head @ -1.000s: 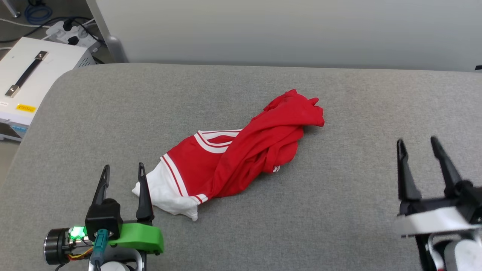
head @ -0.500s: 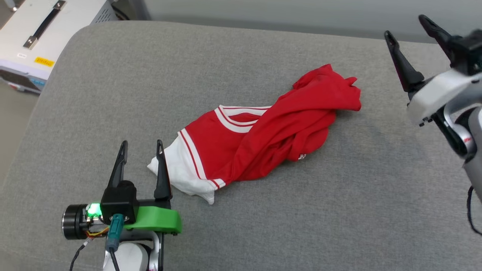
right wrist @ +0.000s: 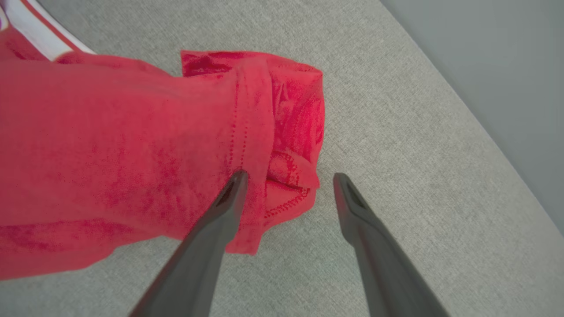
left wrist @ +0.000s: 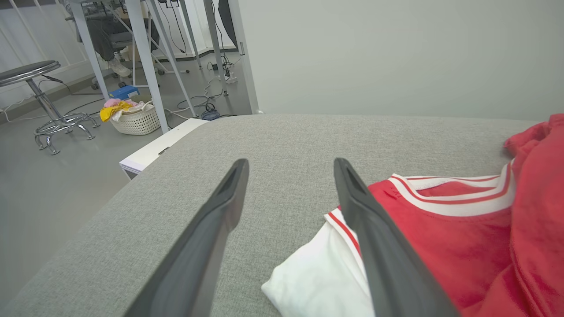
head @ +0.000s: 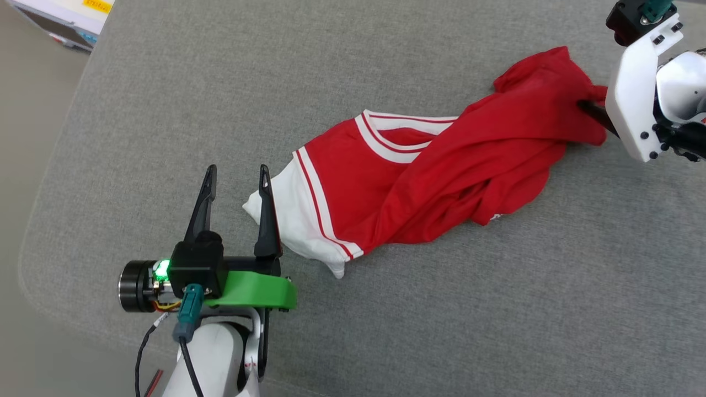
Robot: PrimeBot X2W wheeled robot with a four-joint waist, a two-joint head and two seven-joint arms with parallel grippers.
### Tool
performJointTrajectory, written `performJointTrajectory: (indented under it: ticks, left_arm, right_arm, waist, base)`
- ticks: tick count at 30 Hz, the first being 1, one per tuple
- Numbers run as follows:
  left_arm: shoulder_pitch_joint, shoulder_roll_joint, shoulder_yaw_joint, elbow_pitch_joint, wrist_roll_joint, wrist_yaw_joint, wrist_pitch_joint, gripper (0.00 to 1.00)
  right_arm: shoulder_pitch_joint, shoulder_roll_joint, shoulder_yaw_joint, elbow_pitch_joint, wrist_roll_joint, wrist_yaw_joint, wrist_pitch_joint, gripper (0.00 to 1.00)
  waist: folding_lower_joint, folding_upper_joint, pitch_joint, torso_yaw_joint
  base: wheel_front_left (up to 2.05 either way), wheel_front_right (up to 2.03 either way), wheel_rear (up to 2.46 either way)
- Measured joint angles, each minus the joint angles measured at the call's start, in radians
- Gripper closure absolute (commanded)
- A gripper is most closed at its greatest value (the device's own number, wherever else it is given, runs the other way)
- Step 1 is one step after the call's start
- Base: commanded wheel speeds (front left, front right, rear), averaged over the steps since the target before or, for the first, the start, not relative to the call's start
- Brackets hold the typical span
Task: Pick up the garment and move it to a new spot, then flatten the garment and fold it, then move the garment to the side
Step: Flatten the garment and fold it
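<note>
The garment (head: pixel 441 176), a red shirt with a white sleeve and striped trim, lies crumpled and twisted across the grey padded surface (head: pixel 165 110). My left gripper (head: pixel 236 177) stands open just left of the white sleeve (left wrist: pixel 317 277), its right finger (left wrist: pixel 374 237) alongside the sleeve edge. My right gripper (right wrist: pixel 288 178) is open over the garment's red far end (right wrist: pixel 282 132), one finger (right wrist: pixel 220 220) lying over the cloth and the other over bare surface. In the head view a white bracket hides one of its fingertips.
The grey surface ends at a rounded edge on the left (head: pixel 38 220). A white box (left wrist: pixel 154 149) sits beside it on the floor, with a laundry basket (left wrist: pixel 134 119), a stool (left wrist: pixel 39 88) and table legs farther off. A grey wall (left wrist: pixel 396 53) stands behind.
The head camera has tilted down and shifted. My right gripper has swung down and over to the garment's red end, pointing down at it. The left gripper has kept its place by the sleeve.
</note>
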Motion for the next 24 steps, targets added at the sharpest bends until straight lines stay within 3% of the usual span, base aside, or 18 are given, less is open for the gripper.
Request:
performJointTrajectory:
  ticks: [8, 14, 15, 16, 17, 24]
  left_arm:
    - [-0.035, -0.021, 0.0, -0.006, 0.001, -0.011, 0.0, 0.0]
    - [-0.037, -0.022, 0.01, -0.019, 0.005, -0.011, 0.0, 0.0]
    - [-0.038, -0.023, 0.012, -0.021, 0.006, -0.011, 0.0, 0.0]
    - [-0.038, -0.023, 0.013, -0.021, 0.006, -0.011, 0.0, 0.0]
    - [-0.038, -0.023, 0.015, -0.021, 0.006, -0.011, 0.0, 0.0]
    - [-0.04, -0.024, 0.029, -0.02, 0.015, -0.012, 0.0, 0.0]
  right_arm:
    - [-0.06, -0.031, 0.14, 0.062, 0.062, -0.001, 0.135, 0.0]
    - [-0.096, -0.078, 0.183, 0.029, 0.108, 0.0, 0.152, 0.0]
    - [-0.101, -0.082, 0.187, 0.027, 0.115, 0.0, 0.152, 0.27]
    - [-0.103, -0.084, 0.19, 0.027, 0.118, 0.0, 0.151, 0.67]
    - [-0.106, -0.084, 0.193, 0.027, 0.12, 0.0, 0.143, 1.0]
    - [-0.108, -0.049, 0.195, 0.064, 0.154, 0.0, -0.011, 1.0]
  waist:
    - [0.0, 0.0, 0.09, 0.058]
    - [-0.0001, 0.0, 0.126, 0.084]
    - [-0.0001, 0.0, 0.128, 0.085]
    - [-0.0001, 0.0, 0.129, 0.085]
    - [-0.0001, -0.0001, 0.13, 0.083]
    - [0.0, 0.0, 0.106, 0.066]
  base:
    - [0.0, 0.0, 0.0]
    - [0.0, 0.0, 0.0]
    - [0.0, 0.0, 0.0]
    - [0.0, 0.0, 0.0]
    - [0.0, 0.0, 0.0]
    - [0.0, 0.0, 0.0]
